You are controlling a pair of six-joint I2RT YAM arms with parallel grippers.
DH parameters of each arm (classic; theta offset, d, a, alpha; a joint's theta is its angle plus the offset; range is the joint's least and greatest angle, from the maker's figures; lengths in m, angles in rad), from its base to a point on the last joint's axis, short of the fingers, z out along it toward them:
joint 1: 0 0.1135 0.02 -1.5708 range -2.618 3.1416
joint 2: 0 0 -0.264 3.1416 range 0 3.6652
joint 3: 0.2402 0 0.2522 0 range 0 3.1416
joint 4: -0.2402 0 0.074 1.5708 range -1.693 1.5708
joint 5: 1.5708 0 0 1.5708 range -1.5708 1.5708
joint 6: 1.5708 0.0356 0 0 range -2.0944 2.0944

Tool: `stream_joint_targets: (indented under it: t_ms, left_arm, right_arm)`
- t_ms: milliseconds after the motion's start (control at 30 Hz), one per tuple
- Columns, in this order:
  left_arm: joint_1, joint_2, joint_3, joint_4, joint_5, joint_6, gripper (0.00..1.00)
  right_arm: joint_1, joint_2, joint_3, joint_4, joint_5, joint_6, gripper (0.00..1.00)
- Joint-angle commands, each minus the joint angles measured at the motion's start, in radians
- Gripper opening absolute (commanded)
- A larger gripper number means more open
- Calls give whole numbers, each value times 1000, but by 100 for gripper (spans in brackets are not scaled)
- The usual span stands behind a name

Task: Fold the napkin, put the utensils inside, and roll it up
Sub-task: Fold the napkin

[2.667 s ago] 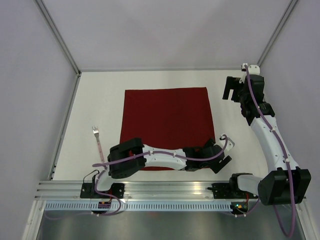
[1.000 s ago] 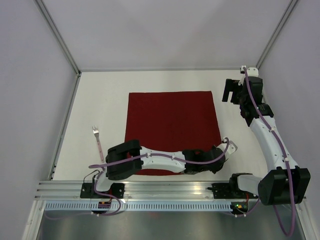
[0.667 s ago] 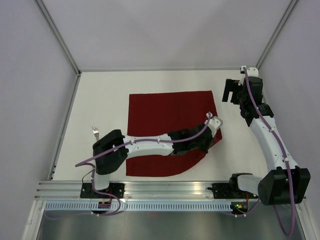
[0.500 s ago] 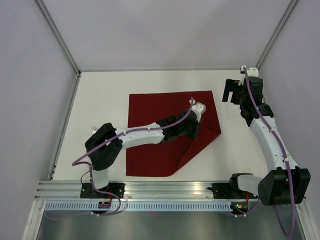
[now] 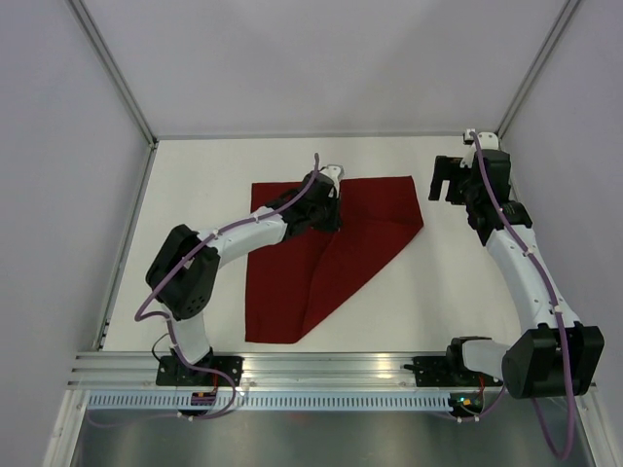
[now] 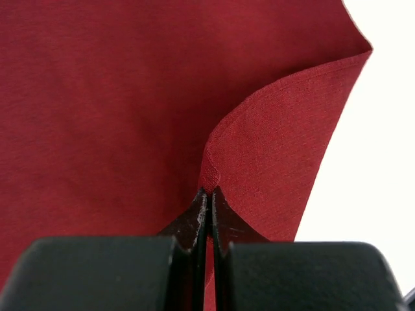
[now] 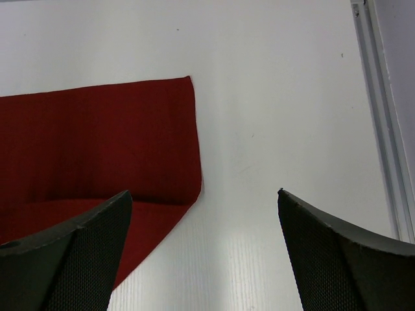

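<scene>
The dark red napkin [image 5: 287, 287] lies mid-table with its right part raised and folded over along a diagonal crease. My left gripper [image 5: 324, 216] is over the napkin's far edge, shut on a pinched corner of the cloth. In the left wrist view the gripper [image 6: 209, 191] has both jaws pressed together on the napkin [image 6: 97, 97]. My right gripper [image 5: 443, 181] hangs open at the back right, just off the napkin's far right corner. In the right wrist view the gripper [image 7: 203, 192] holds nothing, with that corner of the napkin [image 7: 97, 129] lying below it. The utensils are hidden.
The white table [image 5: 467, 292] is bounded by an aluminium rail [image 5: 321, 370] at the near edge and by frame posts [image 5: 127, 243] and grey walls on the other sides. My left arm's elbow [image 5: 180, 272] stands over the table's left part.
My left gripper shut on the napkin's near right corner and carried it toward the back left, folding the cloth diagonally. The left arm now covers the fork. The right arm has not moved.
</scene>
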Motion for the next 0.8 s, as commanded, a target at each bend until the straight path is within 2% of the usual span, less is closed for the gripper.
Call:
stream_joint_targets:
  t_ms: [0, 333, 767]
  left_arm:
    - [43, -37, 46, -37, 24, -30, 2]
    - [188, -21, 78, -71, 42, -17, 2]
    - [305, 16, 136, -103, 76, -14, 2]
  right_arm:
    - [11, 9, 25, -29, -30, -3, 98]
    - [35, 14, 31, -57, -62, -24, 98]
    - [54, 21, 33, -64, -62, -27, 98]
